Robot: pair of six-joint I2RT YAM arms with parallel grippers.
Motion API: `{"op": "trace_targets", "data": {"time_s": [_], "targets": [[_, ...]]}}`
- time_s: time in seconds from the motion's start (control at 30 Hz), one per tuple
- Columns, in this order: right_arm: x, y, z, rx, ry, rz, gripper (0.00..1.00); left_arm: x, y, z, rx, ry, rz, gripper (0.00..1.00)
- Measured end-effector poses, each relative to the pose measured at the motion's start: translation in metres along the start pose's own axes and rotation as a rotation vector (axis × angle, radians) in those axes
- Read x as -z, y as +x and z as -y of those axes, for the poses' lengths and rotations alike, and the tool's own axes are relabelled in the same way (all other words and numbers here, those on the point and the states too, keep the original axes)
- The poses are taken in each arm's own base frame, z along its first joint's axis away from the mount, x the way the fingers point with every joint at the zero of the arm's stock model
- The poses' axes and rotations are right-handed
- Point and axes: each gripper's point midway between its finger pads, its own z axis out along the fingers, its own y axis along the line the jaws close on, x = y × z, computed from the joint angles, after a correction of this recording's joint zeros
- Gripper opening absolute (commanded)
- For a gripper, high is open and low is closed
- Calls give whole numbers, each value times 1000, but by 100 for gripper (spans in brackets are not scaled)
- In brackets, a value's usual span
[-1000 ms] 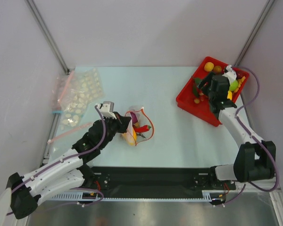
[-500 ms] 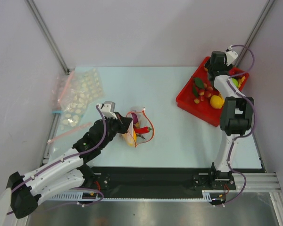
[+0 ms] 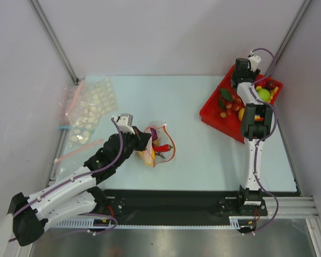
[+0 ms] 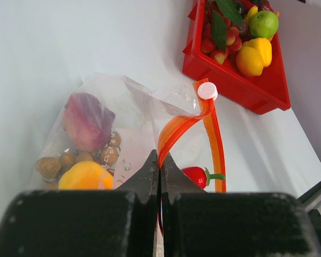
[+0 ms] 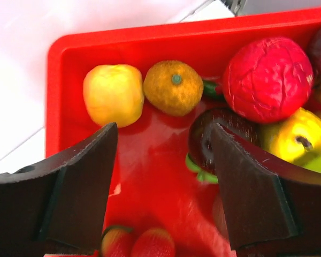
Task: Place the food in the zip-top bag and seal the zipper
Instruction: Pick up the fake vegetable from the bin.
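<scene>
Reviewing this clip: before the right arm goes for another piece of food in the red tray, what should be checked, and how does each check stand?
1. Left gripper shut on the zip-top bag at its zipper: ok.
2. Bag mouth open, the zipper's two strips parted: ok.
3. Right gripper open and empty above the red tray: ok.
4. A piece centred under that gripper: not ok. Only bare tray floor lies there; the orange fruit and yellow fruit sit beyond the tips.
5. Room left in the bag for another piece: cannot tell.
</scene>
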Motion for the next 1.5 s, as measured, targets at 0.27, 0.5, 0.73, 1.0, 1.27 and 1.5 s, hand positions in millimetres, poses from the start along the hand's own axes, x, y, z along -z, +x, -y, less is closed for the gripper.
{"op": "trace_targets", "data": {"time_s": [0.27, 0.5, 0.73, 1.0, 1.27, 1.5], "targets": [[-29, 15, 9, 63, 23, 12, 75, 1, 2, -1, -3, -7, -9, 0], [-48, 15, 17, 54, 19, 18, 80, 1, 2, -2, -4, -9, -11, 0], [-54, 14, 11, 42, -9, 41, 79, 1, 3, -2, -5, -11, -13, 0], [-62, 14, 0, 17, -48, 66, 70, 2, 1, -2, -4, -10, -9, 0], [-65, 16, 3, 6, -45, 70, 40, 2, 2, -3, -5, -14, -13, 0], [-59, 15, 2, 5, -66, 83, 35, 2, 2, -3, -5, -13, -12, 1]]}}
